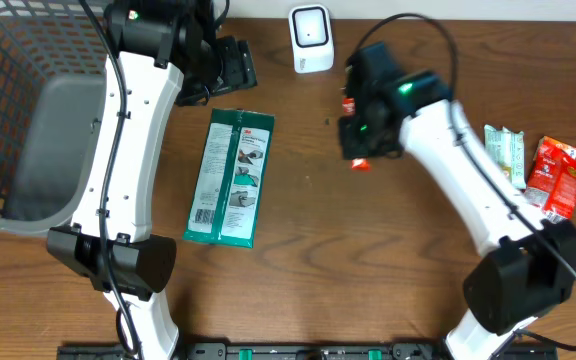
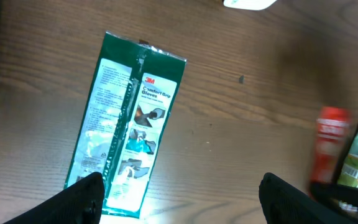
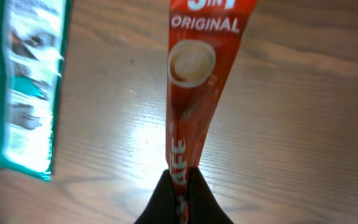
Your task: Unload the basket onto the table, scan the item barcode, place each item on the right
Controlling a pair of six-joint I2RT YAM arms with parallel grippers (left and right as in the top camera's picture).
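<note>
My right hand (image 3: pixel 182 198) is closed tight on the lower end of a red coffee sachet (image 3: pixel 199 93). Both fingers pinch the thin foil, and the sachet sticks out in front of the hand, above the counter (image 3: pixel 303 124). My left hand (image 2: pixel 182 205) is wide open and holds nothing. It hovers over the green glove packet (image 2: pixel 129 124), which lies flat on the counter.

I judge that the task is about in the middle. The picking is done, because the sachet is gripped and seems to be off the counter. I think the scanning itself is not yet done. The white scanner (image 1: pixel 310 38) stands at the far edge of the counter, and my right hand is near it but to the side, not in front of its window. What is left is to bring the sachet before the scanner with the barcode turned to it. I see no barcode on the side that shows, so I cannot say which way it faces.

The views give different things. Only the overhead view shows the scanner whole, the grey basket (image 1: pixel 28 120) at the left and the other packets (image 1: pixel 505 152) at the right. Only the right wrist view shows the grip itself and the word "ORIGINAL" on the sachet; from above, my hand covers most of it. The left wrist view shows the print of the glove packet clearly and, near its right edge, the sachet, which is blurred.
</note>
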